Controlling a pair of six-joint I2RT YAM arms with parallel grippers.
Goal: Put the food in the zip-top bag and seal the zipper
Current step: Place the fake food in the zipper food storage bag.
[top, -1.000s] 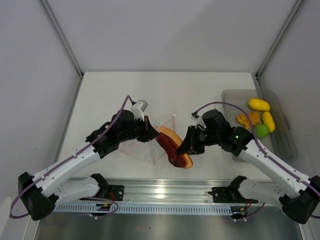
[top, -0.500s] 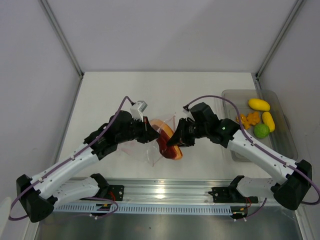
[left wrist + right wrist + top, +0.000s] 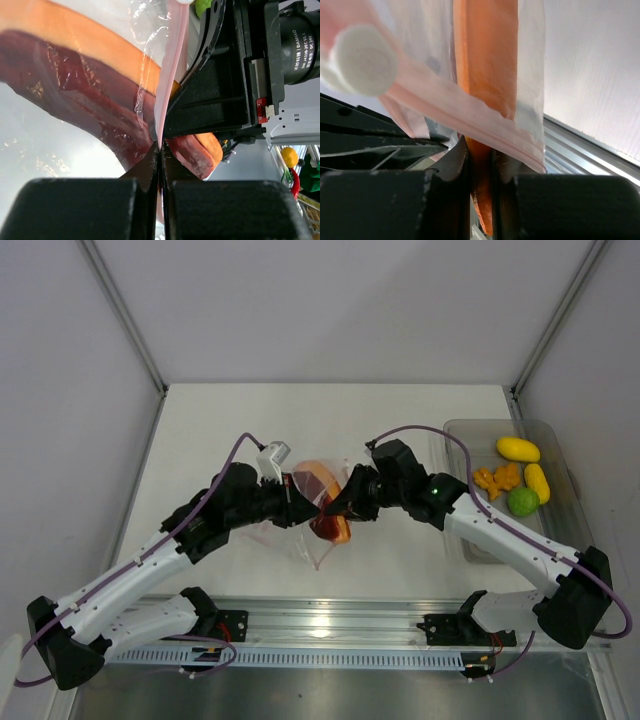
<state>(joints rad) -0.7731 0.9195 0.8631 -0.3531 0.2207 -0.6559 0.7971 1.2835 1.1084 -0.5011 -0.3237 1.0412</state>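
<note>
One piece in play: the slice (image 3: 318,480), orange rind over dark-red flesh, sits part-way through the mouth of the zip-top bag (image 3: 303,532), mid-table (image 3: 400,420) between the two arms. In the left wrist view most of it lies behind the clear film, with the tail end bare on the right arm's side.

Across the slice runs the zipper (image 3: 169,75), just ahead of the right fingers, so the gripped end is outside the bag.

Your left gripper (image 3: 160,152) is fully closed, pinching the pink strip itself. My read: it lifts one lip so the mouth is open and the bag can't skid when the slice is pushed. Can't tell where the other lip sits.

Your right gripper (image 3: 480,152) is at a narrow gap, clamped across the slice's thin section near its end. That keeps the long axis pointing into the mouth and the fingers off the strip.

You'll want the slice deeper before release. Let go here and it likely hangs on the lip or tips out. Mind the fingertips too: the two grippers are close beside each other.

Remaining food is in the tray (image 3: 565,525) at right, well apart from the bag: yellow pieces (image 3: 517,449), lime (image 3: 523,501), orange piece (image 3: 497,479). Sealing not started, so the task is mid-way.
</note>
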